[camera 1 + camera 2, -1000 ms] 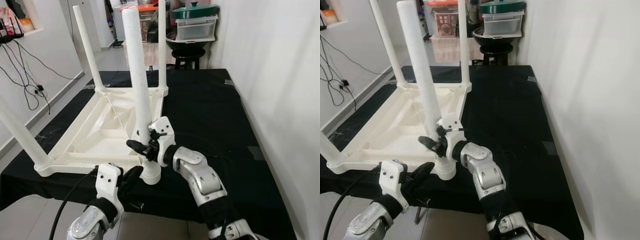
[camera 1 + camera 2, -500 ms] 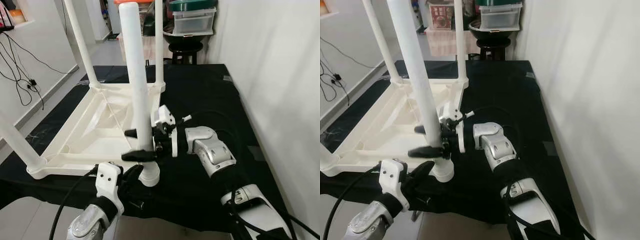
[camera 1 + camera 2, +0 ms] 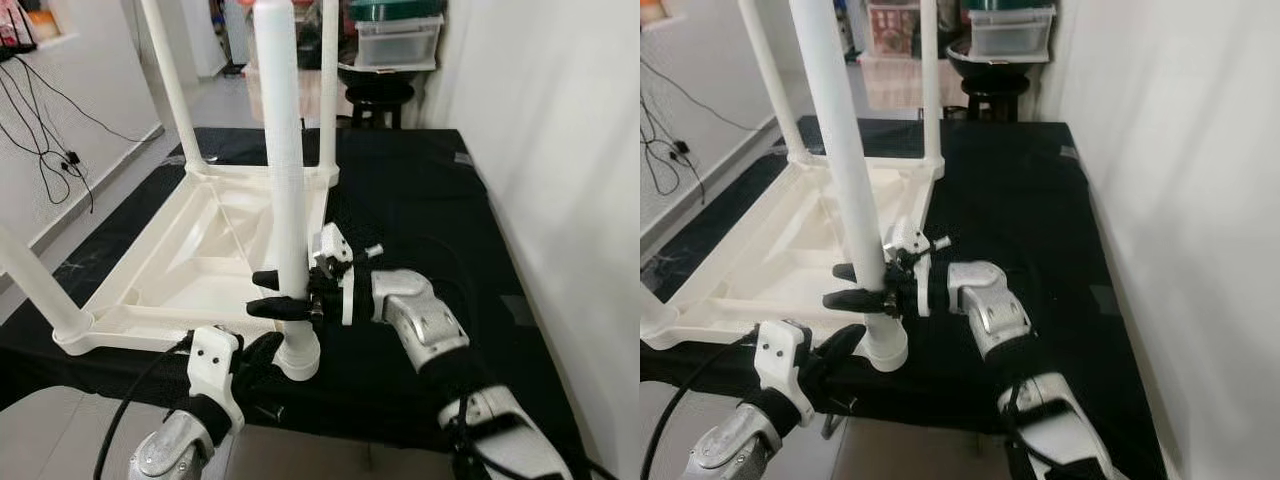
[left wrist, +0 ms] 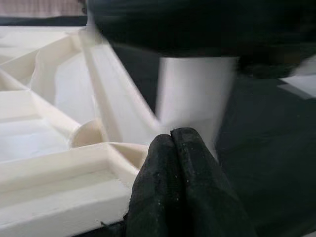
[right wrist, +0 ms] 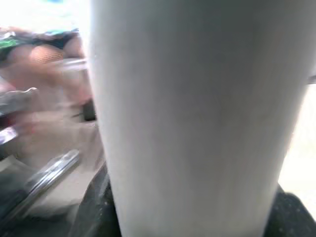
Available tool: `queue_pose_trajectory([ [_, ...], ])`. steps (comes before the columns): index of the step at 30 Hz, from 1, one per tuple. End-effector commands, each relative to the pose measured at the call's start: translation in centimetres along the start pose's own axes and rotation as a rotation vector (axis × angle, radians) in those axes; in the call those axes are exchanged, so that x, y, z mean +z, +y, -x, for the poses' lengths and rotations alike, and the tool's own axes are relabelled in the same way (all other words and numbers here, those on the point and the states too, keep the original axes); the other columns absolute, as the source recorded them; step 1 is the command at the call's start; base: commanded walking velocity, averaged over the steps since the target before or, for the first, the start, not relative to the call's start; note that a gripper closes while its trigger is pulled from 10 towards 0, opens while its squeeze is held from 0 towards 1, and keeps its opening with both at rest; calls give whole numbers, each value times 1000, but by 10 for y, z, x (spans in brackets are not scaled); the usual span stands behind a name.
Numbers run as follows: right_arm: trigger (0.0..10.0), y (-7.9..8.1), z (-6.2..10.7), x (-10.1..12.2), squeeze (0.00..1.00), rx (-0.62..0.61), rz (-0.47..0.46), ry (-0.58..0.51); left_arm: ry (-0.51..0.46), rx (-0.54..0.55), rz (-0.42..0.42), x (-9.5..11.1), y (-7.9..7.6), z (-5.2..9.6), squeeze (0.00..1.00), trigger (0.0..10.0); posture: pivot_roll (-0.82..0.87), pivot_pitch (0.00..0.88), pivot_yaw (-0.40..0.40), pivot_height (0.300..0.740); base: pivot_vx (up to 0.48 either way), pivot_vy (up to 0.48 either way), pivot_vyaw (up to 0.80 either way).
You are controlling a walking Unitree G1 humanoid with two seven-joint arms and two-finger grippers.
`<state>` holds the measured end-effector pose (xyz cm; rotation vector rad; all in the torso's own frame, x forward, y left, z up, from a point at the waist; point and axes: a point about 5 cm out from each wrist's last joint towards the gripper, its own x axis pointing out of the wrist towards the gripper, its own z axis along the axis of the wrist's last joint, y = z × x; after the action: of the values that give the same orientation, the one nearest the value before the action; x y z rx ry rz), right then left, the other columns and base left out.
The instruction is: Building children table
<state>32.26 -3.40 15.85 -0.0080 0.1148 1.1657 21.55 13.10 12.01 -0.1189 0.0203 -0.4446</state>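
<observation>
Tabletop (image 3: 190,265), white moulded plastic with ribbed underside, lies upside down on a black cloth (image 3: 420,200) covering a long bench, toward its near left part. Four smooth round white legs point upward from the corners: far left leg (image 3: 172,85), far right leg (image 3: 328,90), near left leg (image 3: 35,285) leaning outward, and near right leg (image 3: 285,190) seated in a round socket collar (image 3: 298,355) at the near right corner.

Right gripper (image 3: 272,293) reaches in from the right, its two black fingers clasped around the lower part of the near right leg, one finger on each side, just above the collar. In the right wrist view the leg's matte white cylinder (image 5: 187,123) fills the space between the fingers.

Left gripper (image 4: 173,143) sits at the near edge of the cloth, fingertips pressed together with nothing between them, just beside the collar's base.

Right side: plain white wall (image 3: 560,150). Far end: dark round stool (image 3: 378,95) carrying stacked clear bins.
</observation>
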Motion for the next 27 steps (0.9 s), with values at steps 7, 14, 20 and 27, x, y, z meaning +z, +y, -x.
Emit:
queue_pose_trajectory([
  [7, 0, 3, 13, -43, 0, -397, -102, 178, 4, -3, 6, 1, 2, 3, 0, 10000, -17, 16, 28, 740, 0, 0, 0],
  [14, 10000, -6, 2, -27, 0, -336, -89, 131, 3, -6, 11, 0, 0, 2, 0, 10000, 1, 9, 14, 740, 0, 0, 0],
  [20, 10000, 3, -9, 2, 1000, -140, -63, 32, 0, -3, 13, 0, 0, 0, 0, 10000, 3, 1, 18, 740, 0, 0, 0],
  [27, 10000, 9, -8, 15, 212, 266, 51, -34, 2, -9, 20, -1, -1, -2, 0, 10000, 4, 0, 20, 740, 0, 0, 0],
])
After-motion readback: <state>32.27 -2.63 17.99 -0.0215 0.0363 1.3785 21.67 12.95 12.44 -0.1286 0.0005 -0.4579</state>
